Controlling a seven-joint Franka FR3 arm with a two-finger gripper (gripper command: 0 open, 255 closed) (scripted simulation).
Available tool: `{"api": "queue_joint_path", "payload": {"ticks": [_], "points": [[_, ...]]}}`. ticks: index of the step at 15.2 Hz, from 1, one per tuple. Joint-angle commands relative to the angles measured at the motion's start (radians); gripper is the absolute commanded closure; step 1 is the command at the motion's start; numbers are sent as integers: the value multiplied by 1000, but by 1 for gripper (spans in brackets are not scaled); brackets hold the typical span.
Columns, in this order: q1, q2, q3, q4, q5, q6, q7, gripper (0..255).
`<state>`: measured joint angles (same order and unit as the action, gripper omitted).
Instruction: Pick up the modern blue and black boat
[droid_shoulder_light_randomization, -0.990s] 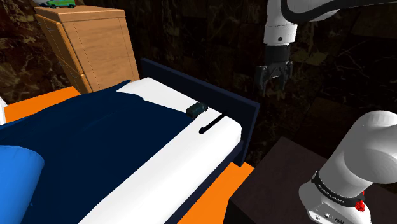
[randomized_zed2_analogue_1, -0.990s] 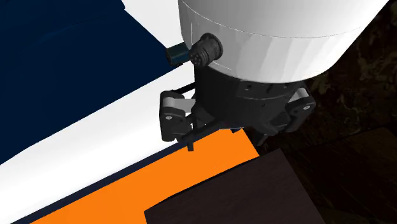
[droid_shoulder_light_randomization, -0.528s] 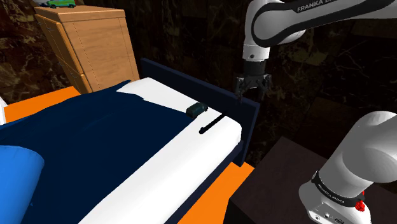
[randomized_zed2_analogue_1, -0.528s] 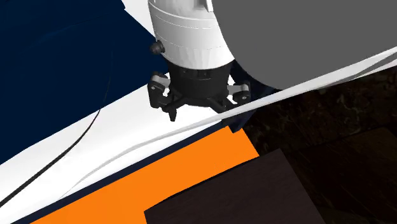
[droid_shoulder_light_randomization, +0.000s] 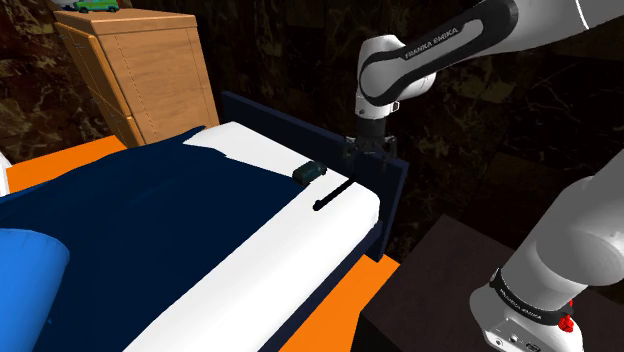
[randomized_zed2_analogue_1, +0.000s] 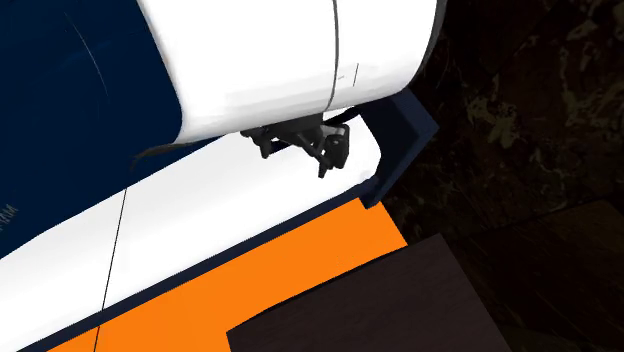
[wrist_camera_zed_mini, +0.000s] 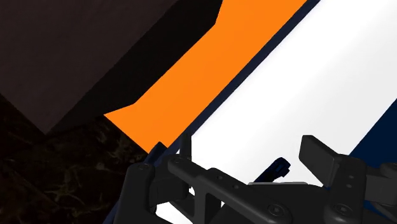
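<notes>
Boat (droid_shoulder_light_randomization: 311, 171): long, thin and dark, lying on the bed (droid_shoulder_light_randomization: 300, 240) close to its far foot corner, on the white sheet.
Small dark object: lying near the boat, just beside the edge of the navy blanket.
Arm (droid_shoulder_light_randomization: 430, 50): reaching over the bed's foot corner, with the jaws standing apart, holding nothing and hanging clear of the boat.
Wooden dresser (droid_shoulder_light_randomization: 140, 70): standing beyond the bed's far edge.
</notes>
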<state>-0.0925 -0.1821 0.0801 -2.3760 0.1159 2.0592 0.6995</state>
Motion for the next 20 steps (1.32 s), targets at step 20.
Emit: {"api": "queue_joint_path", "payload": {"ticks": [20], "points": [[-47, 761, -98, 493, 15, 329, 456, 0]]}}
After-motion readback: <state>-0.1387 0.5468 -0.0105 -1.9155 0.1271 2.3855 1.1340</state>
